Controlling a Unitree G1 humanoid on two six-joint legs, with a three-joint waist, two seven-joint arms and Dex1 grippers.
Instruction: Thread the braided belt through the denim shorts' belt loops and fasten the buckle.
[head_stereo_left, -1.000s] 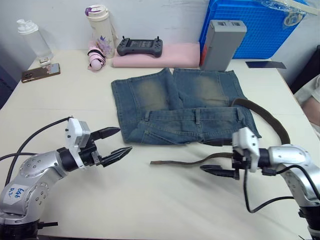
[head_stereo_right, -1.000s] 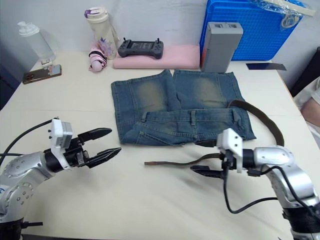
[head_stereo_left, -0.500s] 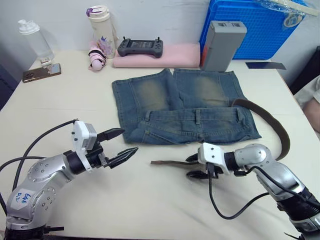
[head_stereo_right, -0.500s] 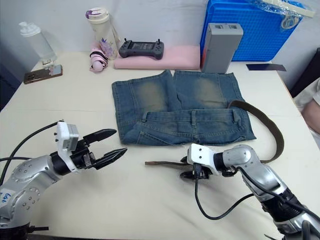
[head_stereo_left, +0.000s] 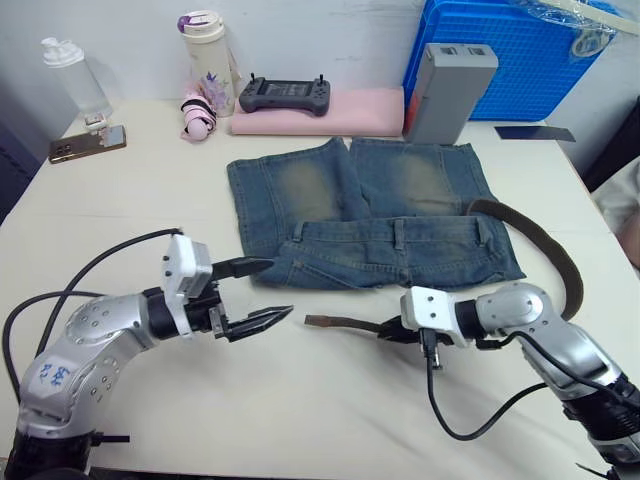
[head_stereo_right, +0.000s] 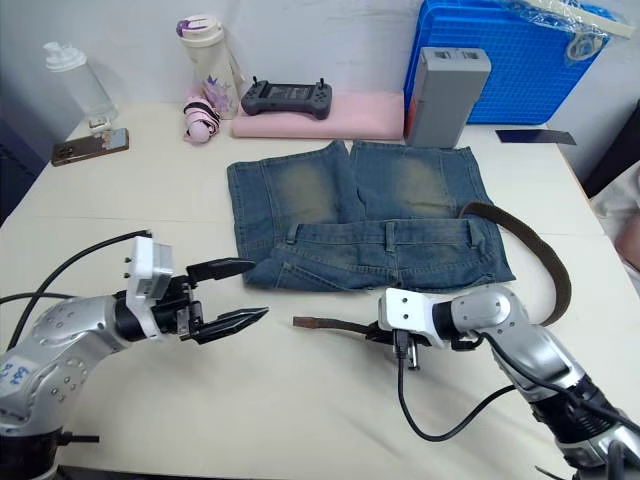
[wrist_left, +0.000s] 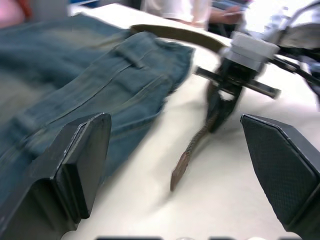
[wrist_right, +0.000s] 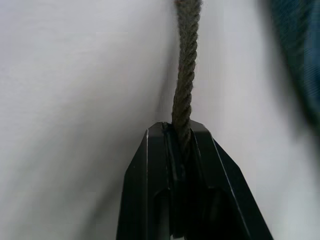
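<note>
Cream tabletop (head_stereo_left: 330, 420) carries one pair of denim shorts (head_stereo_left: 370, 215) and one braided belt (head_stereo_left: 345, 323); right gripper (head_stereo_left: 392, 331) jaws pinch the belt, left gripper (head_stereo_left: 262, 292) jaws gape.

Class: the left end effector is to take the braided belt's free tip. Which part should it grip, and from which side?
Grip the tan tip by its flat faces, coming in from the robot's left. The braided belt's free end stands on edge, pointing at the open left end effector, while the right end effector pinches it farther back.

— How's my light? I see even, bright room light with soft shadows under both arms on the table (head_stereo_left: 330, 420).

— Left wrist view is motion-blurred; right wrist's background sits out of focus.
</note>
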